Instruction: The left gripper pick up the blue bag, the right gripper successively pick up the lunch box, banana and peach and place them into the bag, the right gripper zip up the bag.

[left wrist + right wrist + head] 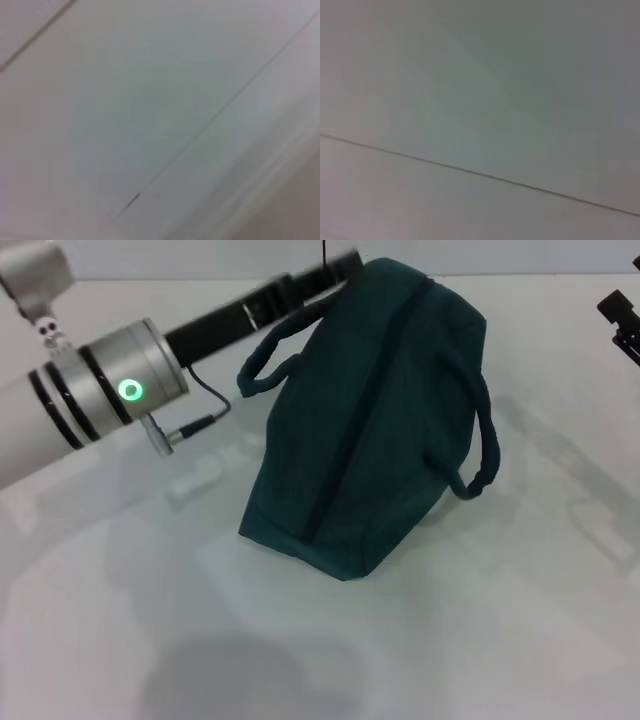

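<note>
Blue bag (375,410) stands on the white table (480,640), roughly mid-scene, slightly toward the far side. Zipper line runs along its top ridge, appears closed. One loop handle (272,348) arches off its left side near the top; the other (482,440) hangs down the right side.

Left arm (90,400) reaches in from the near left, green ring light lit on its wrist. Left gripper (335,270) ends at the bag's far top edge, beside the left handle. Jaws are hidden behind the bag, so cannot tell their spread or whether they grip anything.

Right gripper (622,318) sits at the far right edge, well apart from the bag. Only a sliver shows; jaws are more than half open and still opening.

Both wrist views show only bare pale surface crossed by a thin seam.
</note>
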Robot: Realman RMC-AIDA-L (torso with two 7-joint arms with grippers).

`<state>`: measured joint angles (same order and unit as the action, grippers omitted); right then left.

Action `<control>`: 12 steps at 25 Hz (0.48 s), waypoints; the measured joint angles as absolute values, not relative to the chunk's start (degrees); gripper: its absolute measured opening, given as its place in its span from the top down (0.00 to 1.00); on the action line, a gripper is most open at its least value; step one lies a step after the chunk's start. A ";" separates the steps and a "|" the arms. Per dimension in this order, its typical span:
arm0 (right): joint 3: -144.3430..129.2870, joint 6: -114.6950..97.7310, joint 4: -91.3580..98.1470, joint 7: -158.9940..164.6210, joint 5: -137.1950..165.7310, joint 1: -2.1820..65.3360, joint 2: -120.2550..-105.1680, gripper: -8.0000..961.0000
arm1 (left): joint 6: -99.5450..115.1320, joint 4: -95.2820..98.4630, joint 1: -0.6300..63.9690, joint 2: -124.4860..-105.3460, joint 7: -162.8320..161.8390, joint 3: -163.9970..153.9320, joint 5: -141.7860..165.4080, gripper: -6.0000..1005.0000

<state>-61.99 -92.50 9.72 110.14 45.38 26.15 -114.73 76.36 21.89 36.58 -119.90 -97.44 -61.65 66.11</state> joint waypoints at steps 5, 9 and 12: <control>-62.56 -94.16 12.17 107.62 46.43 26.39 -114.30 0.26 | 80.09 22.48 34.92 -119.41 -97.02 -61.60 59.73 0.63; -62.67 -95.60 15.29 103.19 49.93 26.49 -113.95 0.23 | 86.27 23.67 34.49 -117.73 -97.08 -61.62 58.78 0.48; -62.67 -97.59 16.99 98.26 53.15 27.15 -113.70 0.20 | 93.31 26.21 33.83 -116.16 -96.61 -61.85 60.52 0.41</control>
<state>-62.67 -97.59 16.99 98.26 53.15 27.15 -113.70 93.31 26.21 33.83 -116.16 -96.61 -61.85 60.52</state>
